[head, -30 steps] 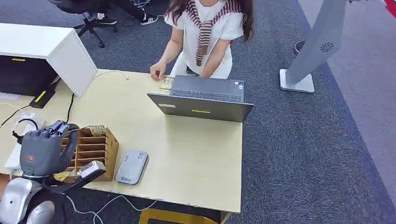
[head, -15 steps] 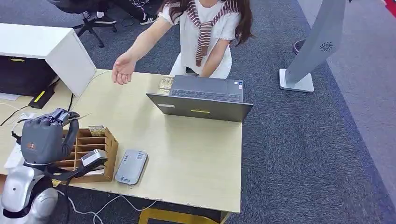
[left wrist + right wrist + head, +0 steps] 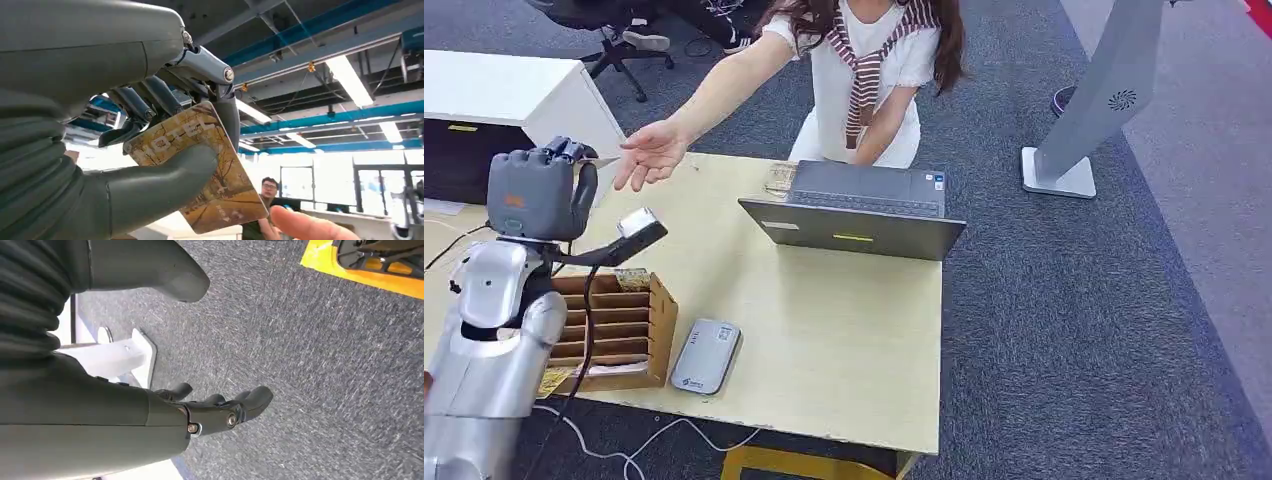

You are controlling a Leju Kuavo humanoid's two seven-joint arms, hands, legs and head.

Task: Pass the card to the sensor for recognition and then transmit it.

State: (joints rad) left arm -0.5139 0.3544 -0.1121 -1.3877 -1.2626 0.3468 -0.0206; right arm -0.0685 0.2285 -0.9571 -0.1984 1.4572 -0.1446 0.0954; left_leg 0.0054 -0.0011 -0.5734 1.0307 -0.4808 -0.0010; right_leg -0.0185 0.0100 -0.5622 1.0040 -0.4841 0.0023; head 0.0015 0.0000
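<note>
Card [image 3: 200,165] looked thin, stiff, light and slick — pinched near one end by left hand [image 3: 536,195], far edge free for the person's hand [image 3: 649,152]; right hand [image 3: 210,410] hung empty, fingers loosely apart.

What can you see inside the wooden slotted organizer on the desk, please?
The wooden organizer shows mostly bare slots, with one patterned card at its far end and another partly visible at its near left corner; the left arm covers its near side.
</note>
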